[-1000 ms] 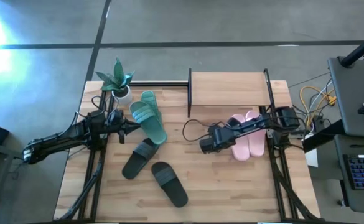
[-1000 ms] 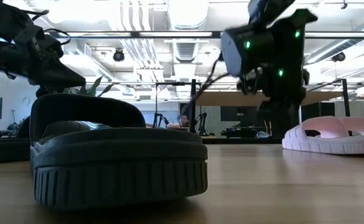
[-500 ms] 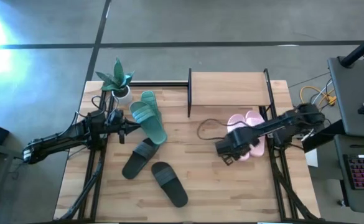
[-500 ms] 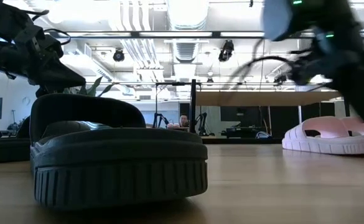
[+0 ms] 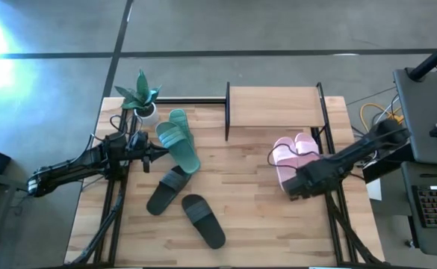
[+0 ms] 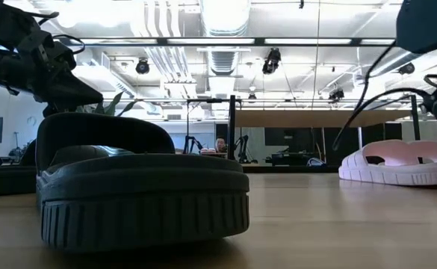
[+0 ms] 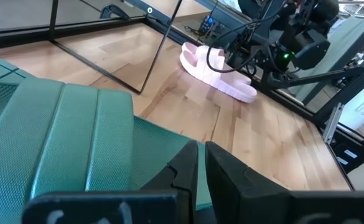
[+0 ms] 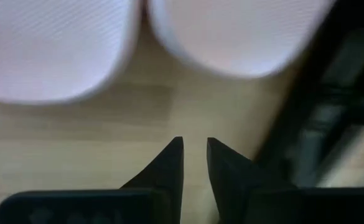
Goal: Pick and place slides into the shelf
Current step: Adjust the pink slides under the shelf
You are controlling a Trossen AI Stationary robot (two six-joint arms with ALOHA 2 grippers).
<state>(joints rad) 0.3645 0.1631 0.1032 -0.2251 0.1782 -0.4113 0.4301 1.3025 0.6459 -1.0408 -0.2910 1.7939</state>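
Observation:
The two teal slides (image 5: 179,140) lie stacked on the table's left part. My left gripper (image 5: 155,155) is shut right beside them, and its fingertips (image 7: 200,167) show over the teal rubber (image 7: 76,137). Two black slides (image 5: 167,190) (image 5: 203,220) lie toward the near edge, one of them close in the low view (image 6: 140,179). The pale pink pair (image 5: 288,153) (image 8: 51,43) lies sole-down by the shelf's right post. My right gripper (image 5: 296,187) points down just near of their ends, over bare wood, with a narrow gap (image 8: 194,155) and nothing in it. The shelf (image 5: 274,104) stands at the far edge. My left gripper's shut fingertips lie over the edge of the teal slide (image 7: 169,168) in the wrist view. Whether they touch it I cannot tell.
A potted plant (image 5: 140,93) stands at the far left corner, behind the teal slides. A black cable (image 5: 278,153) loops from the right arm over the pink pair. The table's frame rails (image 5: 330,209) run along the right edge, close to my right gripper.
My right gripper has swung from the table's middle toward its right edge, to the near ends of the pink slides. It has tipped to point down and rolled about its axis. The pink slides, which the arm partly covered before, now show. My left arm and all the slides have kept still.

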